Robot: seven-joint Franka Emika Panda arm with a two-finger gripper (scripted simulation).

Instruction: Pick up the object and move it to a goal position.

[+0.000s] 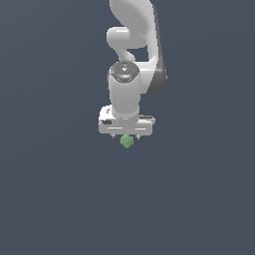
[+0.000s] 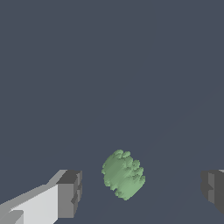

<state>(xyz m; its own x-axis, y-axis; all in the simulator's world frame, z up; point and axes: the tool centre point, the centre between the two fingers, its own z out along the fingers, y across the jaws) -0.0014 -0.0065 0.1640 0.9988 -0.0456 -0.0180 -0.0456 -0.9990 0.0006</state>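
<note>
So the little green ball point(image 1: 127, 141) is basically round and lumpy, so there's no real long axis or pointing direction to speak of. In the wrist view it point(image 2: 123, 174) looks a touch taller than wide, leaning slightly, but that's just the bumpy outline, nothing one could call a heading.

Where it sits: in the exterior view it's right at 6 o'clock from the white arm's point(image 1: 130, 55) wrist, poking out just under the bottom edge of the tool point(image 1: 126, 135). In the wrist view the ball lies between the two dark fingertips point(image 2: 71, 192), which are spread wide apart. There's clear dark gap on both sides of the ball, so neither pad is touching it. It sits closer to the finger on the white-bodied side than to the other pad point(image 2: 214, 188), so it's a bit off-centre in the opening. Whether the ball is resting on the table point(image 1: 50, 199) or the tool is already down at its level, the pictures don't really settle.

Room-wise, the table is one flat dark blue-grey sheet in every direction. No edges show in either view, and the ground around the ball looks the same plain colour at 12, 3, 6 and 9 o'clock.
</note>
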